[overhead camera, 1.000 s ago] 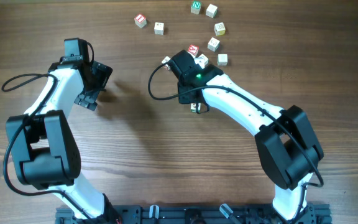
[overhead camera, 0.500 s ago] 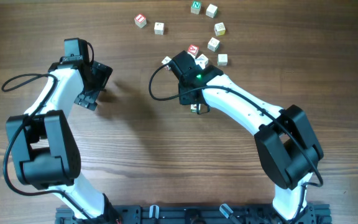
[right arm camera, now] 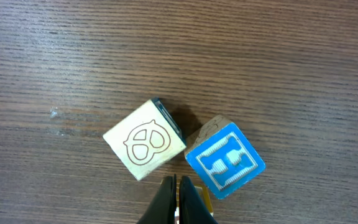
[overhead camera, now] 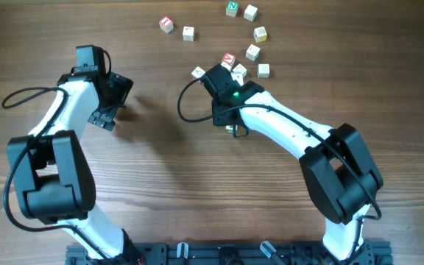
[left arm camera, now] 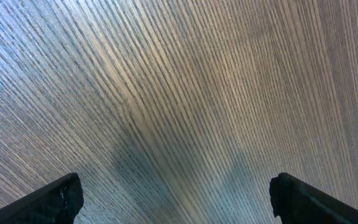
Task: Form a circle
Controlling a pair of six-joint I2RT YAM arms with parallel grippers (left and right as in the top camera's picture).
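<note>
Overhead: straight down, whole table (overhead camera: 182, 184), both arms. Left wrist: close on bare wood past left gripper (left arm camera: 176, 196). Right wrist: close on two cubes (right arm camera: 145, 140) just past right gripper (right arm camera: 177, 202).

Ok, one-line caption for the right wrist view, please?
Shut right gripper close to a pretzel-outline cube and a blue letter cube on the wooden table.

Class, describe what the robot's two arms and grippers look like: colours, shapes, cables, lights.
The left arm and right arm have white rounded links joined by bulky black housings. A black cable loops beside each wrist; a green light glows on the right one. The left gripper and right gripper are black.
</note>
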